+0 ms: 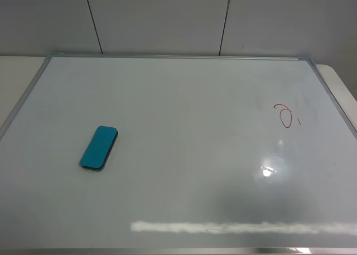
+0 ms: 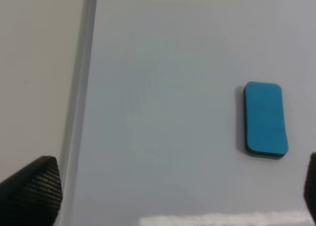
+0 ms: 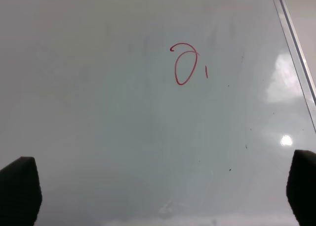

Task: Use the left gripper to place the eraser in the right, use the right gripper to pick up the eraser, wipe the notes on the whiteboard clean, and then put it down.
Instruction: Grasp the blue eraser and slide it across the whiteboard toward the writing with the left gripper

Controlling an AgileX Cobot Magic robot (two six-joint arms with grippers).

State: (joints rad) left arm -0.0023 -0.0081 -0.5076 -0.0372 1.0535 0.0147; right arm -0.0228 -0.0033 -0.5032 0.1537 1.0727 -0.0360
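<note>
The teal-blue eraser (image 1: 99,148) lies flat on the left half of the whiteboard (image 1: 184,126), untouched. The red notes (image 1: 285,115), an open loop with a short dash, sit on the board's right half. Neither arm shows in the high view. In the left wrist view the eraser (image 2: 265,119) lies ahead of my left gripper (image 2: 170,196), which is open and held above the whiteboard (image 2: 163,87) near its frame. In the right wrist view my right gripper (image 3: 160,191) stands open and empty above the whiteboard (image 3: 98,112), with the notes (image 3: 185,64) ahead of it.
A thin silver frame (image 1: 178,57) edges the board. A beige table top (image 1: 14,82) shows beyond the left edge, and a grey panelled wall (image 1: 167,18) stands behind. Lamp glare (image 1: 268,170) marks the board's lower right.
</note>
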